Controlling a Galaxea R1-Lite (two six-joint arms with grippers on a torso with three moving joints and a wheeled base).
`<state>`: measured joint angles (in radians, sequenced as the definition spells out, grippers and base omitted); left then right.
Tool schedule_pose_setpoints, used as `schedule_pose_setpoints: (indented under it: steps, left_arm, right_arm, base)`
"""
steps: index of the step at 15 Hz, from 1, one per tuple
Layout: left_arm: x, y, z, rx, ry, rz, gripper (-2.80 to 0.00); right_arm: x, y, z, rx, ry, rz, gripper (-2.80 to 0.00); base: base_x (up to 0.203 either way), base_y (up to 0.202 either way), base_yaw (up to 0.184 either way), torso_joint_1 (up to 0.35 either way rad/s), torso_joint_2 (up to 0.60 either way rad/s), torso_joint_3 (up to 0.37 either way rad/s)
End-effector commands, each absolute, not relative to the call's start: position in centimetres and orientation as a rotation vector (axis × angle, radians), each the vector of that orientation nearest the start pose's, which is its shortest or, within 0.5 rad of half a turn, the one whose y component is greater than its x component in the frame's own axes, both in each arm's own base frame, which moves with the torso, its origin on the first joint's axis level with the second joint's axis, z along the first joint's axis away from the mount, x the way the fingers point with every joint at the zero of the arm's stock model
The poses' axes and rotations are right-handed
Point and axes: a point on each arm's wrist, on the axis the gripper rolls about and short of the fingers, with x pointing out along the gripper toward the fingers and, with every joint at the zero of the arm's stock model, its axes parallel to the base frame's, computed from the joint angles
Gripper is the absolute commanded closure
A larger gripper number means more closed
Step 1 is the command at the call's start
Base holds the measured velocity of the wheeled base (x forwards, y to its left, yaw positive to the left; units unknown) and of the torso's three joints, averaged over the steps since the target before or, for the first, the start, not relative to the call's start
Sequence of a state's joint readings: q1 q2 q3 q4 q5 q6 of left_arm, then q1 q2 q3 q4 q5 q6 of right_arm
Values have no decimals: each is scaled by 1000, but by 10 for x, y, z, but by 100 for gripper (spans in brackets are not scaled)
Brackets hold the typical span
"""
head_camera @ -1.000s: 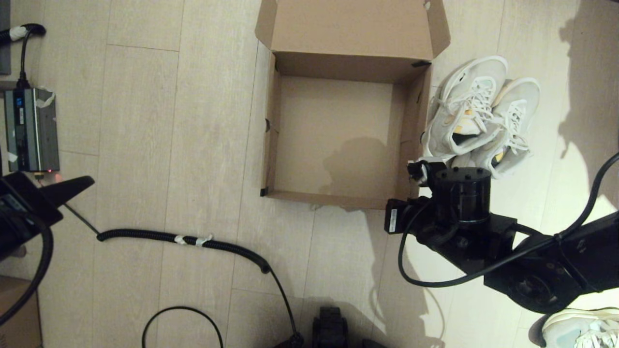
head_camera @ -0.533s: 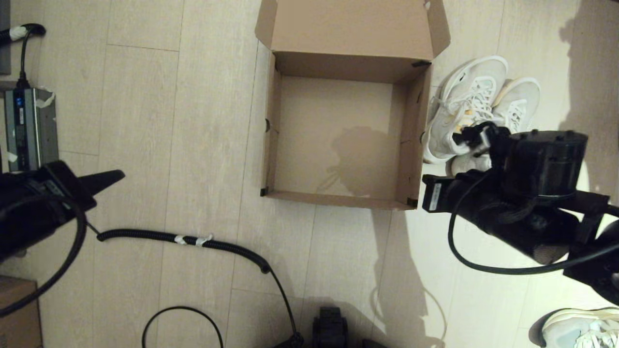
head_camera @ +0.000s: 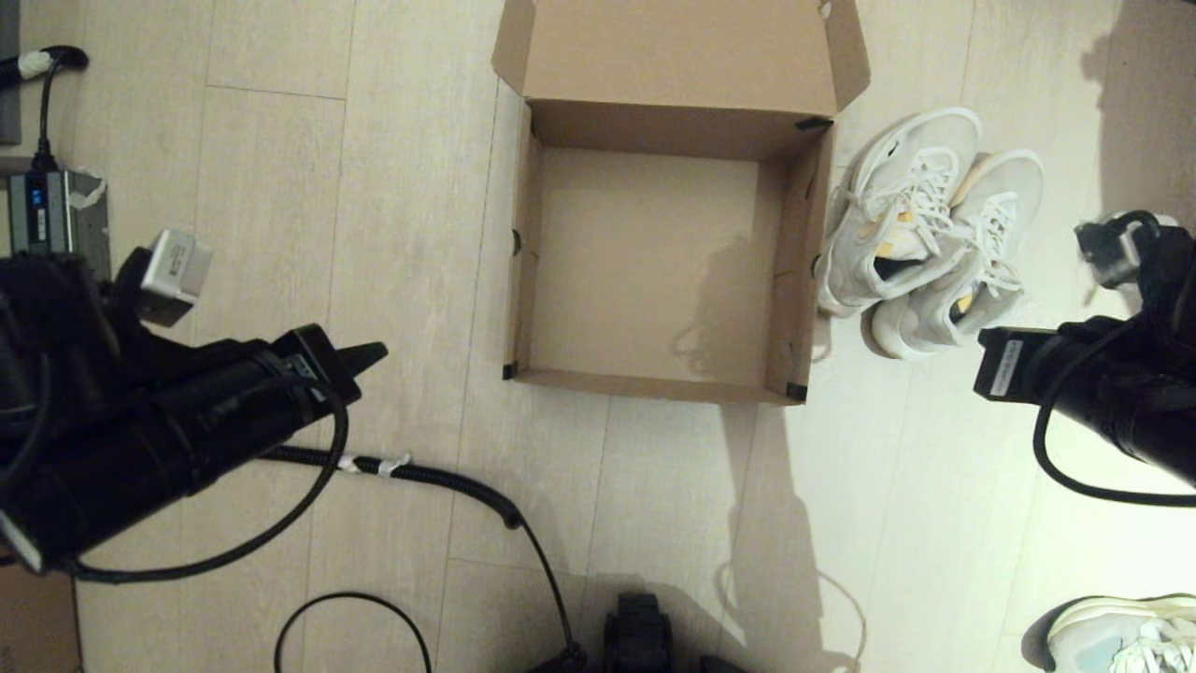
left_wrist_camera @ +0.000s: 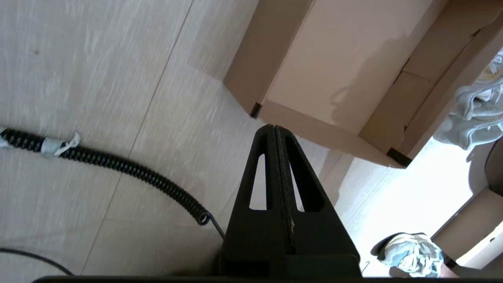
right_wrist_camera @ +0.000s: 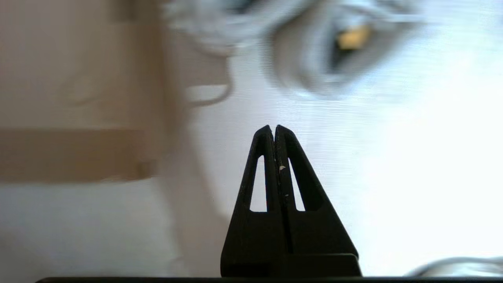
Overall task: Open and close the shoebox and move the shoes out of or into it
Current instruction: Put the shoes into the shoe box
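Note:
The brown shoebox (head_camera: pixel 521 262) stands open on the floor, its lid flap folded back and its inside bare. The white mesh shoes (head_camera: pixel 925 234) lie side by side on the floor against the box's right wall. My left gripper (head_camera: pixel 372 353) hangs shut and empty to the left of the box's near left corner. In the left wrist view the left gripper (left_wrist_camera: pixel 274 126) points at the near wall of the shoebox (left_wrist_camera: pixel 314 125). My right arm (head_camera: pixel 1103 402) is at the right edge, near the shoes. The right gripper (right_wrist_camera: pixel 274 126) is shut, holding nothing, over bare floor, short of the blurred shoes (right_wrist_camera: pixel 314 51).
A black coiled cable (head_camera: pixel 420 472) runs across the floor in front of the box. A grey power unit (head_camera: pixel 42 210) sits at the far left. A single bluish-white sneaker (head_camera: pixel 1117 636) lies at the bottom right corner.
My right arm swung from the box's near right corner out to the right edge. My left arm came in from the left edge toward the box. Box and shoes stayed put.

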<state>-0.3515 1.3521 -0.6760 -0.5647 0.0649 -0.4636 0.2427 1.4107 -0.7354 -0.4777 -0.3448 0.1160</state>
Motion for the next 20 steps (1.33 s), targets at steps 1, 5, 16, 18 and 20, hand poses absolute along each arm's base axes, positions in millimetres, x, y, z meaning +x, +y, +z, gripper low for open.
schedule_pose_setpoints:
  steps: [1,5,16,18,20]
  left_arm:
    - [200,-75,231,-440,168,-266,0]
    - [191,-72,235,-445,145,-263,0]
    - [177,-65,227,-443,158,-252,0]
    - [177,-65,227,-443,157,-252,0]
    - [176,-64,228,-443,150,-243,0]
  right_arm:
    - [247,37,222,59,199,-179,-280]
    - [305,38,204,81,252,-216,-280]
    - [350,32,223,257,112,-264,-280]
    - [338,31,235,271,117,-264,-280]
    - [327,29,243,305,130,-266,-280]
  base:
    - [0,0,0,0,0,0]
    - [0,0,0,0,0,0]
    - [0,0,0,0,0,0]
    - [0,0,0,0,0,0]
    - [0,0,0,0,0,0]
